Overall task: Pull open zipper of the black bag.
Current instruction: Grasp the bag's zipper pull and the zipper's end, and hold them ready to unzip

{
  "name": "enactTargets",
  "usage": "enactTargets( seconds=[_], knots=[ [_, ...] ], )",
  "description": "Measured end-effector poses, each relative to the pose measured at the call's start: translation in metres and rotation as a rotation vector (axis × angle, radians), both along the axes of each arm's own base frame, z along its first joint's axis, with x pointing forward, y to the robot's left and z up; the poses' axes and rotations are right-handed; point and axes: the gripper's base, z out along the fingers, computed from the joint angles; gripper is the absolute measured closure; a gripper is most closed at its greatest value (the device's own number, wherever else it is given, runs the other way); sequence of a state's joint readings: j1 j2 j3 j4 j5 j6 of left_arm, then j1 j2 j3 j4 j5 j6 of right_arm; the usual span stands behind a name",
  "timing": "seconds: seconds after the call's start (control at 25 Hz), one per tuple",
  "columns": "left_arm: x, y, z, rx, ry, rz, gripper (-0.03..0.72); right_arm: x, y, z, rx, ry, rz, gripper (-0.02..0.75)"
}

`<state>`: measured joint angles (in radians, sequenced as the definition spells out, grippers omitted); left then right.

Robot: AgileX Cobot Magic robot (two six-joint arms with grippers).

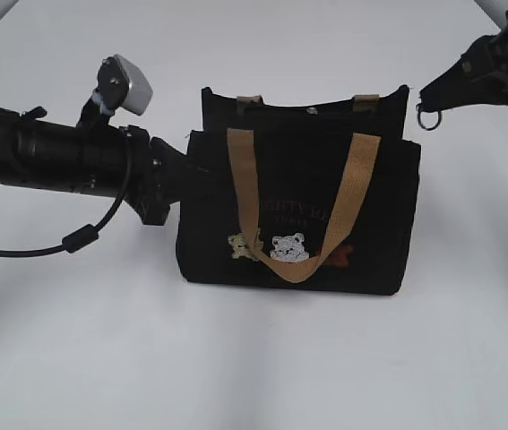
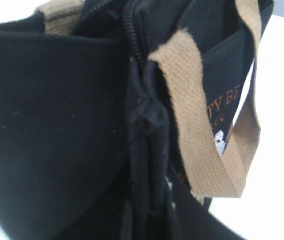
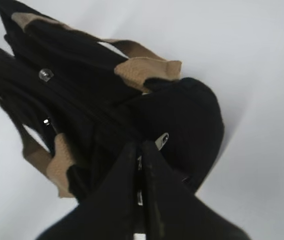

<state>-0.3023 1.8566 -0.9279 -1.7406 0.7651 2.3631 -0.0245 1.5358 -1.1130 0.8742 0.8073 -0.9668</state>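
The zipper [image 1: 429,116] is pinched by the right fingers [image 1: 433,97] at two o'clock of the black bag [image 1: 298,210], whose nine o'clock edge is clamped by the left fingers [image 1: 182,170].

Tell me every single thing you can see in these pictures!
small black fabric bag: one, black, upright mid-table
tan webbing handles: two, tan, front one hanging over the bears, back one at the rear edge
embroidered bears: a few, pale and orange, low on the front
silver zipper pull with ring: one, silver, bag's right top corner
white table: one, white
left gripper: black, at bag's left side
right gripper: black, shut on the pull
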Motion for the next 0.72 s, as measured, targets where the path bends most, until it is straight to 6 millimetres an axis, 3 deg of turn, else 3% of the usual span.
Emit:
enactTargets(
  seconds=[0.08,0.2,0.24,0.32,0.48,0.72],
  knots=[
    [0.001,0.001,-0.001,0.014,0.008,0.024,0.551,-0.004,0.012,0.0,0.018,0.023,0.048,0.591],
    [0.003,0.005,0.004,0.013,0.061,0.102,0.319,-0.011,0.025,0.003,0.045,0.048,0.111,0.374],
    [0.003,0.005,0.007,0.002,0.087,0.133,0.253,-0.014,0.028,0.005,0.052,0.053,0.125,0.339],
    [0.001,0.008,0.013,-0.01,0.138,0.178,0.19,-0.02,0.03,0.011,0.068,0.066,0.138,0.313],
    [-0.005,0.017,0.025,0.003,0.226,0.319,0.19,-0.034,0.029,0.026,0.078,0.082,0.119,0.301],
    [-0.025,0.045,0.044,-0.008,0.278,0.635,0.288,-0.057,0.018,0.038,0.0,0.189,-0.007,0.321]
  ],
)
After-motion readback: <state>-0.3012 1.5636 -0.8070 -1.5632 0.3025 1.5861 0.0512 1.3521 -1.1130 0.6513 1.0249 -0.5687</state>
